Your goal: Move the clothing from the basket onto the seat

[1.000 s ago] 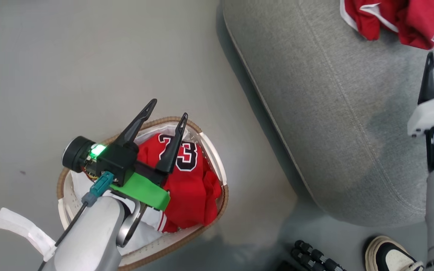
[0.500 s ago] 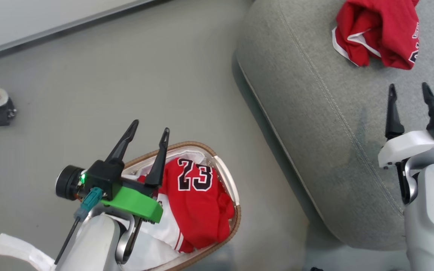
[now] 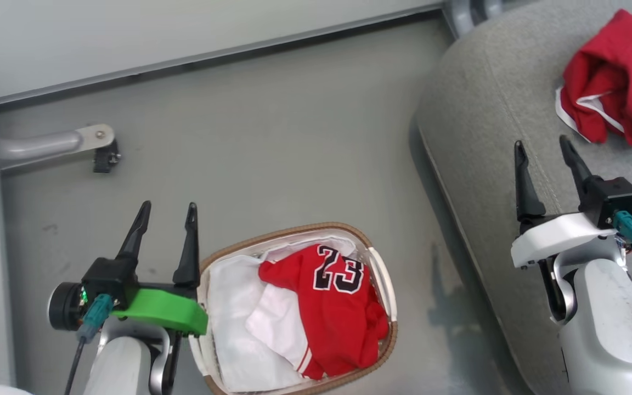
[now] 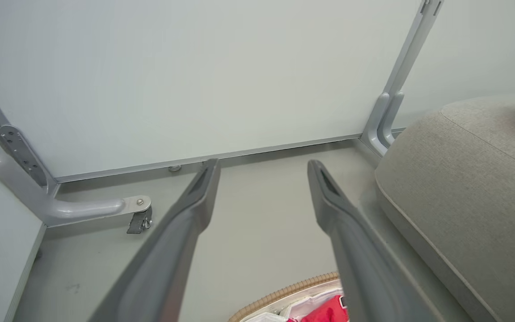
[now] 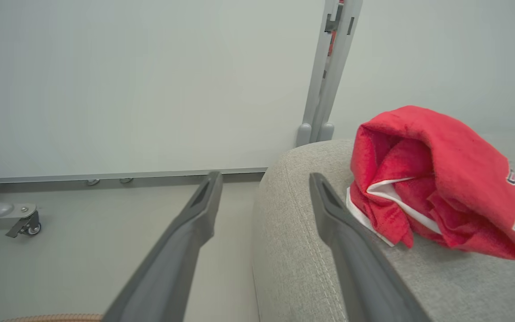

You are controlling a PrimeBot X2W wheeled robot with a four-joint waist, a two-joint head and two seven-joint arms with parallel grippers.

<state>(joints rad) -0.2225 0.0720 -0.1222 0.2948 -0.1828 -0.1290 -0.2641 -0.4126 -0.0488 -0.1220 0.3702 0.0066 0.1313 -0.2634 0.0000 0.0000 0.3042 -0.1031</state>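
basket: red "23" jersey inside
left tool: jaws apart, empty, just left of basket
right tool: jaws apart, empty, over seat, right of basket
second jersey: on seat, likely crumpled, partly cropped

floor: grey | basket: on floor, just right of the jaws of the left gripper | seat: on floor, edge under the jaws of the right gripper | red jersey: on seat, ahead-right of those jaws
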